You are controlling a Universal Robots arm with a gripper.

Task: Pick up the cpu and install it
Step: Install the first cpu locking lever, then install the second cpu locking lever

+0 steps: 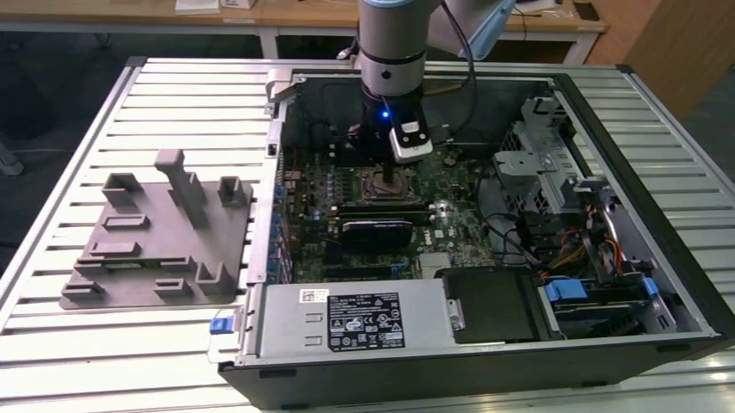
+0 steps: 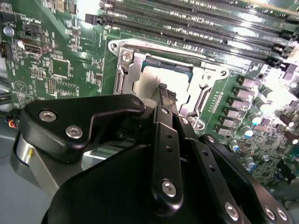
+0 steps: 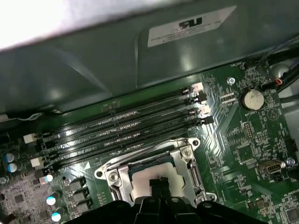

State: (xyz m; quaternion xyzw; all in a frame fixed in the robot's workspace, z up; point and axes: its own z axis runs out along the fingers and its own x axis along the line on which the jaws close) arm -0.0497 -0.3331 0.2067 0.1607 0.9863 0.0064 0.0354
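the black, bolted gripper [image 2: 164, 91] reaches down into an open computer case [image 1: 643, 172], its fingertips [image 3: 160, 183] close together and touching the top of the cpu [image 2: 149, 79]; whether they clamp it cannot be told. the cpu, a flat square with a pale, matte metal plate, lies inside the socket [image 3: 154, 163], whose shiny steel frame rims it on all sides in both wrist views. in the first wrist view four long, dark memory slots [image 3: 126, 126] run at 12 o'clock of the socket, just beside its frame, and a round silver coin cell [image 3: 252, 99] sits at 2 o'clock on the green circuit board [image 3: 243, 140]. a white label with print too blurred to read is stuck on the grey case wall [image 3: 140, 60] beyond. in the exterior view a grey plastic tray [image 1: 155, 249] with upright blocks rests at 9 o'clock of the case, close beside it, on the ribbed metal table [image 1: 69, 172]
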